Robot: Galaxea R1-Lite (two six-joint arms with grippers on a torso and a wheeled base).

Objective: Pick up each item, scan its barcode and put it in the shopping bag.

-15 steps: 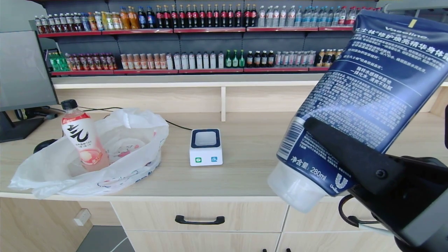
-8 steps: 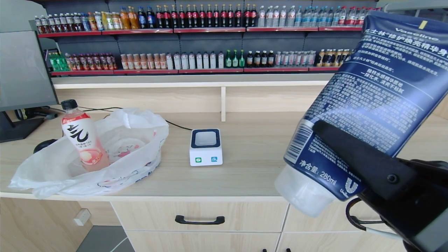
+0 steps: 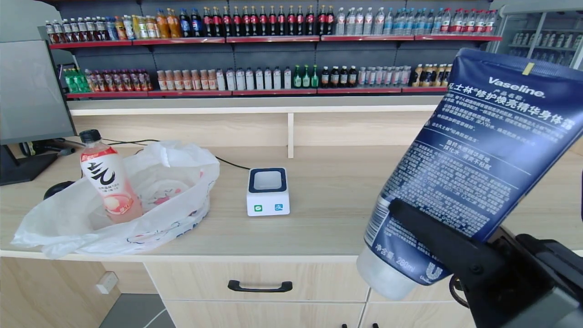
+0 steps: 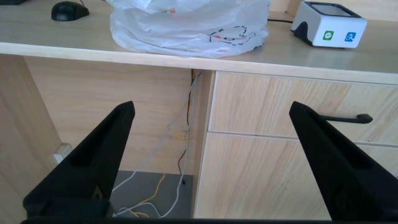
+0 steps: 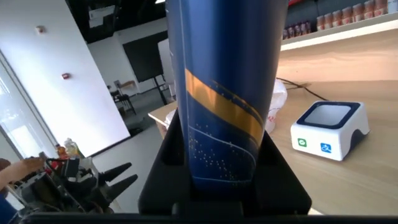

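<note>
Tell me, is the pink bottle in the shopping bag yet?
In: the bottle leans inside the open shopping bag, its base behind the plastic.

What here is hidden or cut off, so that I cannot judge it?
Head view: a finger of the right gripper covers part of the tube; the edge cuts its corner.
Left wrist view: the shopping bag hides its own contents.
Right wrist view: the tube hides most of it.
</note>
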